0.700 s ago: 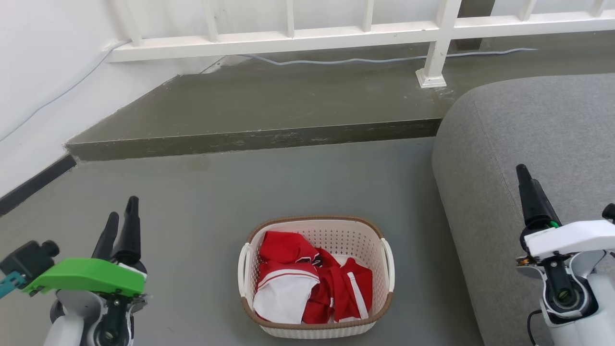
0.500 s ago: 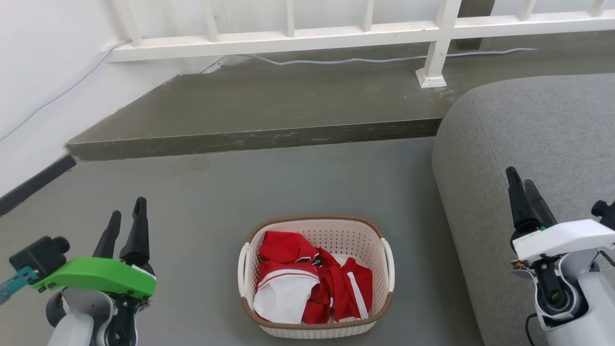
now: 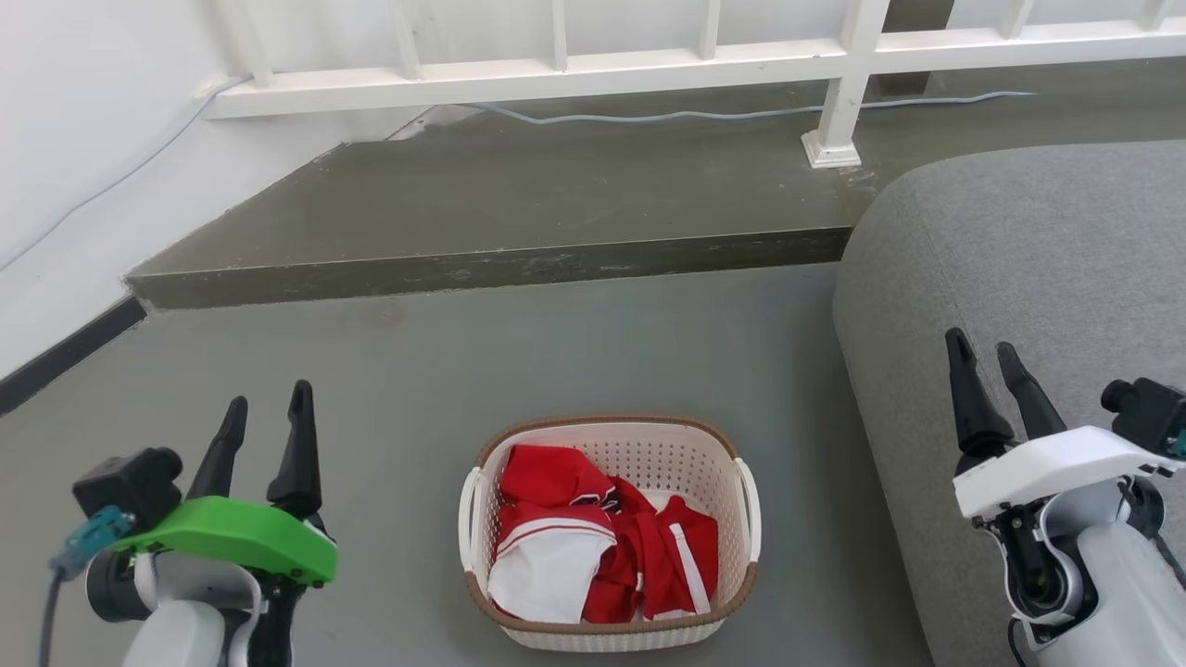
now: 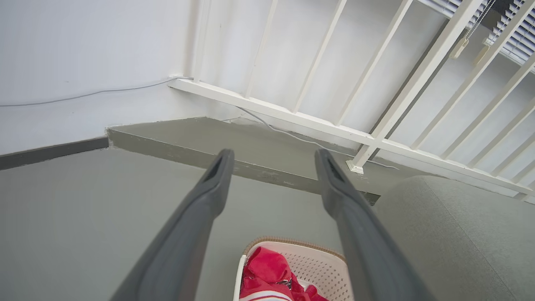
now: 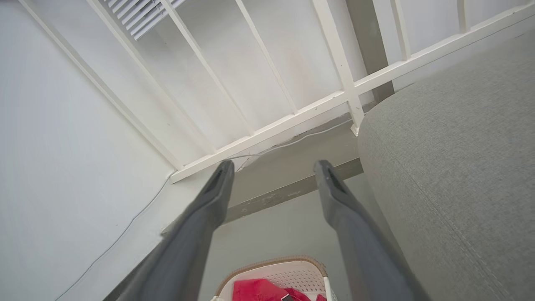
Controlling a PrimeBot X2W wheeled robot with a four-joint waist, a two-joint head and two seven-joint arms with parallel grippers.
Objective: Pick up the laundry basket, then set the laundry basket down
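The laundry basket [image 3: 649, 445], cream with a brown rim and white side handles, stands on the grey floor holding red and white clothes [image 3: 593, 547]. Its far rim shows low in the left wrist view [image 4: 317, 261] and the right wrist view [image 5: 288, 271]. My left gripper [image 3: 269, 408] hovers open to the basket's left, apart from it, with nothing between its fingers. My right gripper [image 3: 982, 357] hovers open to the basket's right, over the sofa's edge, and is also empty. Both point away from me toward the step.
A grey sofa [image 3: 1047, 269] fills the right side, close beside the basket. A raised concrete step [image 3: 519, 204] runs across behind, with a white railing [image 3: 649, 65] and a cable [image 3: 704, 116] on it. A white wall [image 3: 65, 157] closes the left.
Both grippers have shifted inward toward the basket, and each has rotated so that its two fingers now show spread apart. The basket has not moved.
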